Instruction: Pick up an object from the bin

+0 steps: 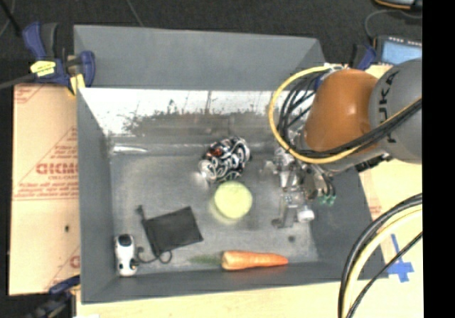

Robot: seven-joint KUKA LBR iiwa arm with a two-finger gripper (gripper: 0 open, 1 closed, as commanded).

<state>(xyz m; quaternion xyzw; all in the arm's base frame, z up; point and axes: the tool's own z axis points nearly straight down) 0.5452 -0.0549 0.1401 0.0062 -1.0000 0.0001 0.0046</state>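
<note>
The tool (285,221) hangs over bare floor at centre right of the grey metal bin (99,188), just beside the pale green round thing (232,201); spread or pressed together, I cannot tell. Descending here may catch nothing, or knock that thing away

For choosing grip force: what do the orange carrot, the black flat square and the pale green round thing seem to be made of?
Orange carrot: probably plastic or rubber, smooth, evenly coloured.
Black flat square: likely fabric, matte, limp edges, thin cord attached.
Pale green round thing: perhaps foam or soft plastic, matte; uncertain.
</note>
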